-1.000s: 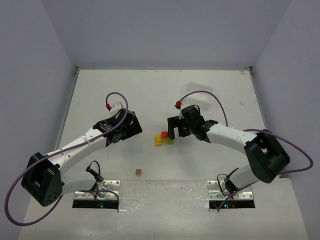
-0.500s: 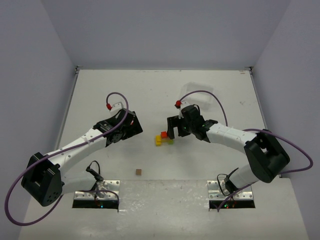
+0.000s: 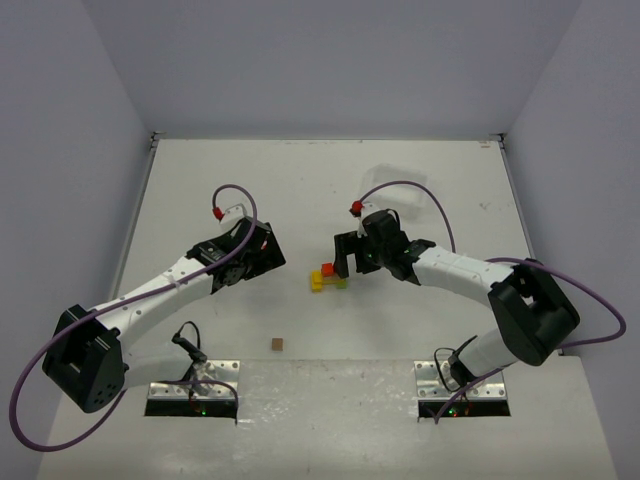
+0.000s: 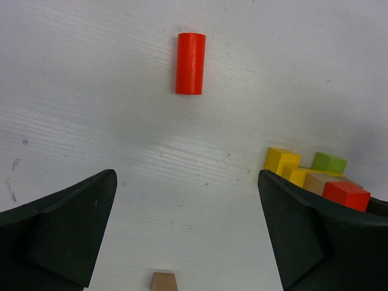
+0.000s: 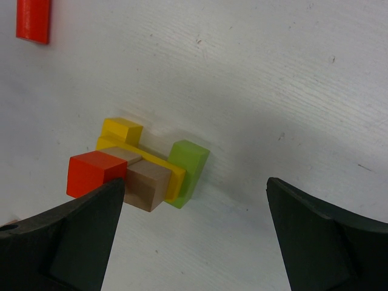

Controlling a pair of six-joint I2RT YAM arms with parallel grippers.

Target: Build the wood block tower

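The wood block tower (image 3: 327, 278) stands mid-table: yellow and green blocks at the base, a yellow plank across them, a plain brown block and a red cube on top. It also shows in the right wrist view (image 5: 145, 170) and at the right edge of the left wrist view (image 4: 315, 179). My right gripper (image 3: 347, 258) is open and empty just right of the tower; its left finger (image 5: 73, 236) is next to the red cube. My left gripper (image 3: 264, 252) is open and empty, left of the tower. A loose red cylinder (image 4: 190, 63) lies on the table, also in the right wrist view (image 5: 33, 20).
A small brown block (image 3: 277, 344) lies near the front edge, also at the bottom of the left wrist view (image 4: 163, 282). A clear plastic tray (image 3: 395, 180) sits at the back right. Walls enclose the table on three sides.
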